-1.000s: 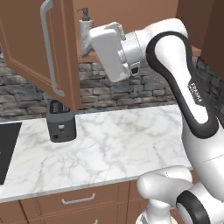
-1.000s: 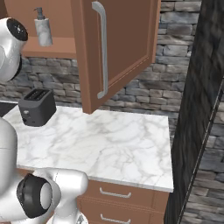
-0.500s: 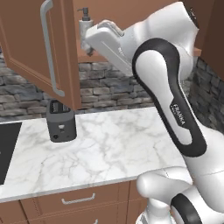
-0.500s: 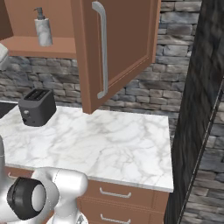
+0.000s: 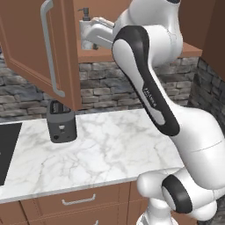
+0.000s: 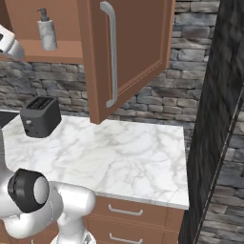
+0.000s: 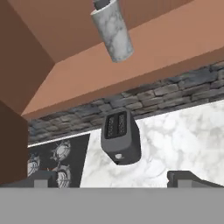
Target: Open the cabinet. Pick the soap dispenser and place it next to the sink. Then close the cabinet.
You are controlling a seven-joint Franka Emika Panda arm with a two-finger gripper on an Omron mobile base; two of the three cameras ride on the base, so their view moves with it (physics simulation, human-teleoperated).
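The cabinet (image 5: pixel 26 48) hangs over the counter with both doors swung open; the right door (image 6: pixel 138 52) shows its long silver handle (image 6: pixel 112 52). The soap dispenser (image 6: pixel 46 31), a marbled grey bottle with a dark pump, stands upright on the cabinet's bottom shelf (image 6: pixel 57 51). In the hand view the soap dispenser (image 7: pixel 113 33) is ahead, up on the shelf and apart from the fingers. My gripper (image 7: pixel 114 179) is open, with nothing between its fingertips (image 7: pixel 188 178). My hand (image 5: pixel 93 31) hovers at the shelf's front edge, just right of the soap dispenser (image 5: pixel 84 17). The sink is out of view.
A dark toaster (image 5: pixel 61 125) stands on the marble counter (image 5: pixel 114 145) below the left door (image 5: pixel 39 52). A black cooktop (image 5: pixel 6 151) lies at the far left. Drawers (image 6: pixel 124 209) run under the counter. A dark stone wall (image 6: pixel 214 119) closes the right side.
The arm has swung upward and the hand has moved up and left toward the soap dispenser on the shelf. The jaws stayed open. The dispenser and doors have not moved.
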